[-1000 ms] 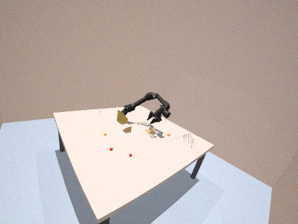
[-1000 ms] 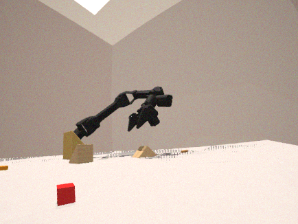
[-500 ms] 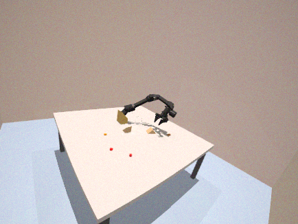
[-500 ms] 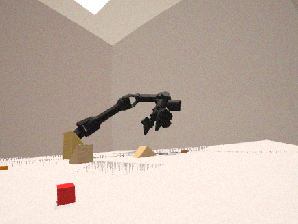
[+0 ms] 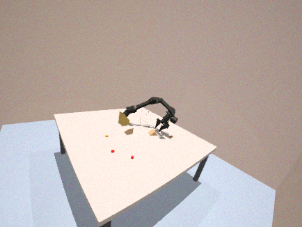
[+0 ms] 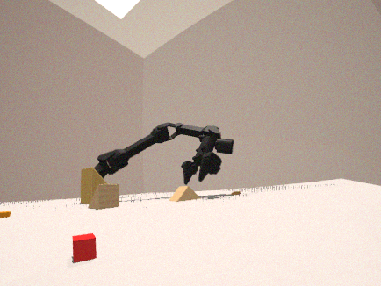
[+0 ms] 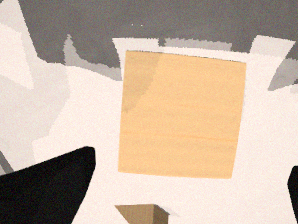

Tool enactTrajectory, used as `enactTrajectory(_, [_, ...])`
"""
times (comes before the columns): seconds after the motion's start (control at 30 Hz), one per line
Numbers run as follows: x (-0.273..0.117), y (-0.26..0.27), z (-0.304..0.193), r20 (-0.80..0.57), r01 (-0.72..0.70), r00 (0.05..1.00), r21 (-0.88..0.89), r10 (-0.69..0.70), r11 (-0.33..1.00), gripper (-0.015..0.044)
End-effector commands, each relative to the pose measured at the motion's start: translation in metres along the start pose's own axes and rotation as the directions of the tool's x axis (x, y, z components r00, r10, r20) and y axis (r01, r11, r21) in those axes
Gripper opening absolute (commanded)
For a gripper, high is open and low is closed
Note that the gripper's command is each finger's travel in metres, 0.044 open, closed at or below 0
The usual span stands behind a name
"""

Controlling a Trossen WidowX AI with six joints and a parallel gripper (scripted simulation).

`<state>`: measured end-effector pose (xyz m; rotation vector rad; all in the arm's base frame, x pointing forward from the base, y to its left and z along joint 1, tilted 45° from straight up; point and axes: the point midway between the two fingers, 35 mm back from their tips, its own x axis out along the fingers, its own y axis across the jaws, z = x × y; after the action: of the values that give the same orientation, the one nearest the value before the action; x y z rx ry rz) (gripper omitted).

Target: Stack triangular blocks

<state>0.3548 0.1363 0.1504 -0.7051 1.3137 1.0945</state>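
Observation:
A light tan triangular block (image 5: 152, 132) (image 6: 184, 194) (image 7: 182, 115) lies on the table with a ridge upward. It fills the middle of the wrist view. A darker tan block with a sloped side (image 5: 129, 131) (image 6: 105, 196) (image 7: 142, 214) stands apart from it, toward the left in the top and exterior views. The two blocks are not touching. My gripper (image 5: 159, 129) (image 6: 194, 182) (image 7: 192, 160) is open and empty above the light tan block, with its fingertips pointing down. Contact between the fingers and this block is not visible. The light block's underside is hidden.
A taller olive-brown block (image 5: 123, 119) (image 6: 89, 186) stands near the arm's base. Red blocks (image 5: 113, 151) (image 5: 132, 157) (image 6: 84, 248) lie toward the front. A small orange piece (image 5: 106, 136) (image 6: 4, 214) is at the left, and a small orange piece (image 5: 170, 136) (image 6: 235, 193) lies right of the gripper.

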Motion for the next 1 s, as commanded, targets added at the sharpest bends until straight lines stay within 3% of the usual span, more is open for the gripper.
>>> enactTrajectory(0.0, [0.038,0.004,-0.002,-0.020,-0.059,0.998,0.007,0.060,0.998,0.0440])
enactTrajectory(0.13, [0.058,0.007,-0.004,-0.027,-0.086,0.996,0.008,0.086,0.996,0.0440])
enactTrajectory(0.67, [0.057,0.007,-0.004,-0.027,-0.086,0.996,0.008,0.086,0.996,0.0440])
enactTrajectory(0.83, [0.056,0.007,-0.004,-0.029,-0.083,0.996,0.003,0.083,0.997,0.0309])
enactTrajectory(0.97, [0.056,0.007,-0.004,-0.029,-0.083,0.996,0.003,0.083,0.997,0.0282])
